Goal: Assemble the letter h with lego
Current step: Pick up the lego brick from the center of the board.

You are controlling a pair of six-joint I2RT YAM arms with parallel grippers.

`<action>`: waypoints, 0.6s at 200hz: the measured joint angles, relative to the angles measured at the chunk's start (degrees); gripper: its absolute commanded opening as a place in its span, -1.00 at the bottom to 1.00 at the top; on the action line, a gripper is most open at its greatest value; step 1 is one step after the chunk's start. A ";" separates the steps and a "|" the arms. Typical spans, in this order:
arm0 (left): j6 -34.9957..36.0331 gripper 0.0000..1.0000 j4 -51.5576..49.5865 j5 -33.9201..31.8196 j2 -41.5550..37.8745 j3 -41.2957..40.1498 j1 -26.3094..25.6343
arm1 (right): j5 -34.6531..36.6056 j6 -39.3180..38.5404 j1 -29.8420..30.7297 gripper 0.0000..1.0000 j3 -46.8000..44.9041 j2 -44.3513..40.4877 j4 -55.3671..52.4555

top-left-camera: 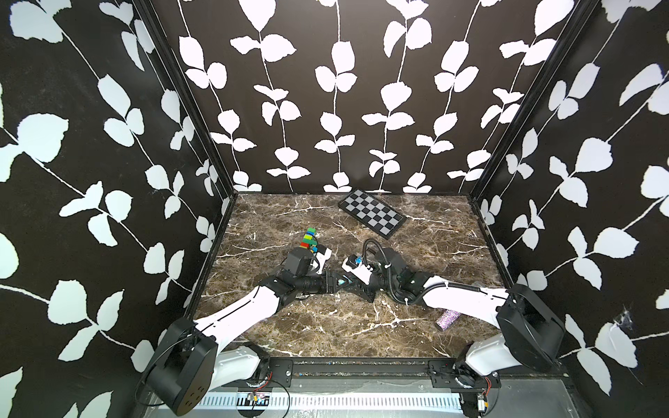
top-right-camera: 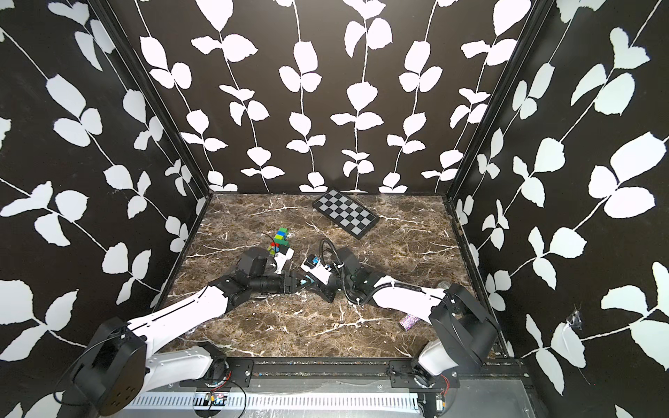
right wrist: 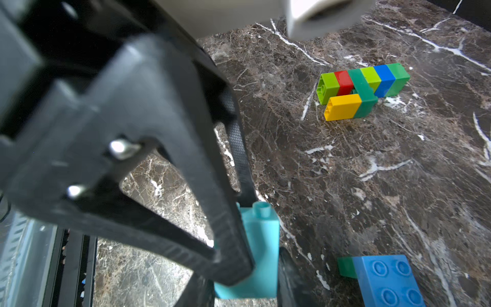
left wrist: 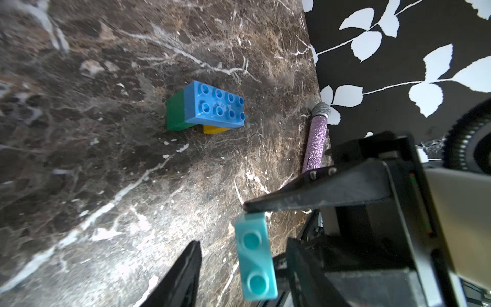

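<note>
On my feed the right gripper (right wrist: 245, 239) has its jaws pressed onto a pale turquoise plastic brick (left wrist: 253, 255), pinching it over the middle of the worktop (top-left-camera: 325, 325). The left gripper (top-left-camera: 335, 282) meets it head-on. Its jaws are spread to either side of that same brick, and in the left wrist view I see a clear gap between one black finger (left wrist: 186, 273) and the brick, so I read them as not gripping. Toward the far left, a joined strip of lime, red, green, blue and yellow studded bricks (right wrist: 364, 85) lies on its side. A blue eight-stud brick stacked on a green and a yellow one (left wrist: 212, 106) sits nearer the grippers. The worktop is brown marble-look with white veins, walled by black panels printed with white leaves (top-left-camera: 325, 90). A black-and-grey checkered board (top-left-camera: 371, 213) lies flat at the back. A glittery purple cylinder with a grey mesh tip (left wrist: 316, 138) lies by the right wall, near the right arm.
</note>
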 measured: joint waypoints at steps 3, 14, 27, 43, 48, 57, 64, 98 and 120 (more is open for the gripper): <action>0.04 -0.20 0.11 0.11 0.24 0.00 0.00 | -0.02 -0.04 0.00 -1.00 0.00 0.00 -0.04; -0.17 -0.32 0.48 0.90 1.03 0.09 0.02 | -0.07 -0.11 0.00 -1.00 0.00 0.00 -0.35; -0.24 -0.47 0.81 1.62 1.36 0.35 0.02 | -0.17 -0.11 0.00 -1.00 0.00 0.02 -0.74; -0.39 -0.67 1.09 2.08 1.42 0.61 -0.02 | -0.20 -0.13 0.00 -0.90 0.00 0.02 -0.70; -0.63 -0.75 1.11 2.12 1.42 0.68 0.02 | 0.02 -0.17 0.00 -0.74 0.00 0.02 -0.68; -1.36 -0.87 1.01 1.92 1.44 0.76 0.02 | 0.31 -0.26 0.00 -0.46 0.00 0.02 -0.44; -1.40 -0.93 0.98 1.99 1.44 0.81 0.02 | 0.42 -0.17 0.00 -0.22 0.00 0.00 -0.22; 0.74 -1.00 -1.33 -1.49 1.20 1.92 0.02 | 3.37 3.41 -0.04 0.75 -3.04 -3.69 2.32; 3.15 -1.00 -5.62 -7.74 0.22 3.91 -0.76 | 10.36 8.33 -0.96 0.99 -7.10 -10.86 4.17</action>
